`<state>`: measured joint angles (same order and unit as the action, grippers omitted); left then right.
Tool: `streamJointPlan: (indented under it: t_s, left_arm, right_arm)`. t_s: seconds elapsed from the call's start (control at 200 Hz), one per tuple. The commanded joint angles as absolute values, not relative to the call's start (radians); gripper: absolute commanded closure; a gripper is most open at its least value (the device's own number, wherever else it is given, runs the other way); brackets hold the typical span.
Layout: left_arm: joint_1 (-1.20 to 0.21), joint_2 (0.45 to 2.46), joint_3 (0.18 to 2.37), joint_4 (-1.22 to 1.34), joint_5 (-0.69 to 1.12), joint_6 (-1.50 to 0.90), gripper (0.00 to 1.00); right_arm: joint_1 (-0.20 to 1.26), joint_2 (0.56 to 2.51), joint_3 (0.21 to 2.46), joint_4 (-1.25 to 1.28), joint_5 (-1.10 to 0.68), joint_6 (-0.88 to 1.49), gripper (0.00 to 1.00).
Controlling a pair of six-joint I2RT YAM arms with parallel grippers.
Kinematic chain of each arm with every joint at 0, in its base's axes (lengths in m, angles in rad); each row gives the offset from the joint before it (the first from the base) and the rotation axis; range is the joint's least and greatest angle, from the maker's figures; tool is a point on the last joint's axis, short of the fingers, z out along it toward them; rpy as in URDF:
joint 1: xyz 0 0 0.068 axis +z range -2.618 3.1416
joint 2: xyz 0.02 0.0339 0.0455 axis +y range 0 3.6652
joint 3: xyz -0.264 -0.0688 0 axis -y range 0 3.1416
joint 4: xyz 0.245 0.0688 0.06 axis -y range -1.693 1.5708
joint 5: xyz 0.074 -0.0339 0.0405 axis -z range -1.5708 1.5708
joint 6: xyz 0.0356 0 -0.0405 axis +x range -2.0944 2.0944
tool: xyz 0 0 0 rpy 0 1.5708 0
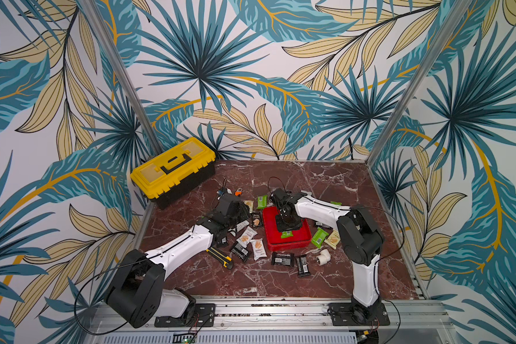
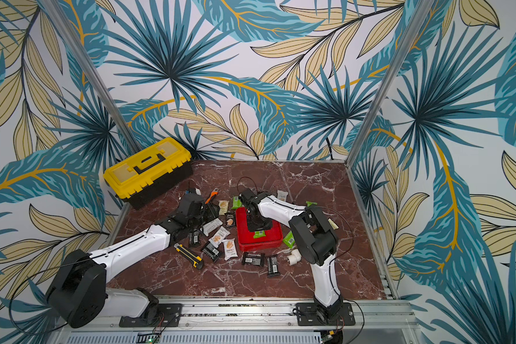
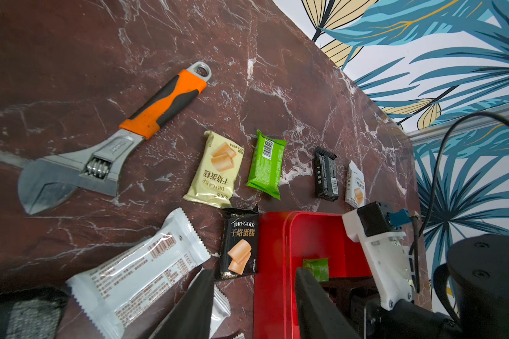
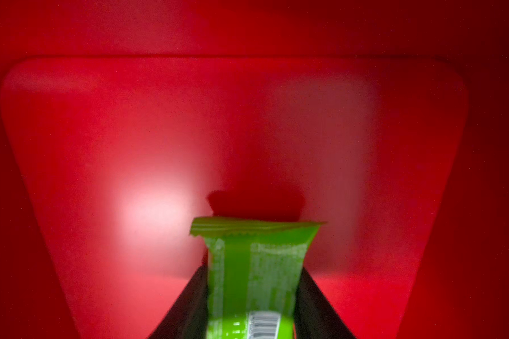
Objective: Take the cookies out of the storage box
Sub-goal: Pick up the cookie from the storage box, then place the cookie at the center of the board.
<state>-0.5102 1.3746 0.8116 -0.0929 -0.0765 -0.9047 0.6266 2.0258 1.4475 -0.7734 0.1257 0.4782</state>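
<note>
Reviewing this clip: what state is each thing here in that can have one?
Shallow red square storage tray: open-topped, one packet seen inside.
Bright green cookie packet: inside tray, gripped.
Right gripper: shut on the packet.
Left gripper: open, empty.
Yellow-lidded black toolbox: lid closed.
Orange-handled adjustable wrench: mouth closed.

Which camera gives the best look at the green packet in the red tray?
The right wrist view: the green packet fills the foreground between the jaws. Both top views show only its end poking out; the left wrist view, a small scrap.
</note>
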Motion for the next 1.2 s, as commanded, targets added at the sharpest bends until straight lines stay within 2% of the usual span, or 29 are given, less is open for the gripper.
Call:
streamJointPlan:
  t_s: [0.0,0.406,0.596,0.796,0.891,1.197]
  left_arm:
    - [-0.504,1.34,0.795,-0.077,-0.111,-0.879,0.51]
    - [-0.499,1.288,0.779,-0.099,-0.2,-0.889,0.51]
    - [-0.499,1.194,0.761,-0.173,-0.326,-0.936,0.51]
    - [-0.496,1.064,0.693,-0.217,-0.433,-0.968,0.51]
    - [-0.492,1.006,0.66,-0.254,-0.457,-0.994,0.51]
    - [-0.489,0.808,0.602,-0.481,-0.518,-1.121,0.51]
  right_arm:
    - [0.632,2.003,1.431,-0.77,0.147,0.48,0.54]
    - [0.638,1.894,1.413,-0.79,0.147,0.472,0.58]
    - [0.679,1.793,1.41,-0.819,0.181,0.422,0.58]
    - [0.797,1.686,1.376,-0.83,0.202,0.299,0.58]
    - [0.904,1.663,1.357,-0.831,0.194,0.231,0.58]
    - [1.136,1.732,1.304,-0.764,0.145,0.14,0.58]
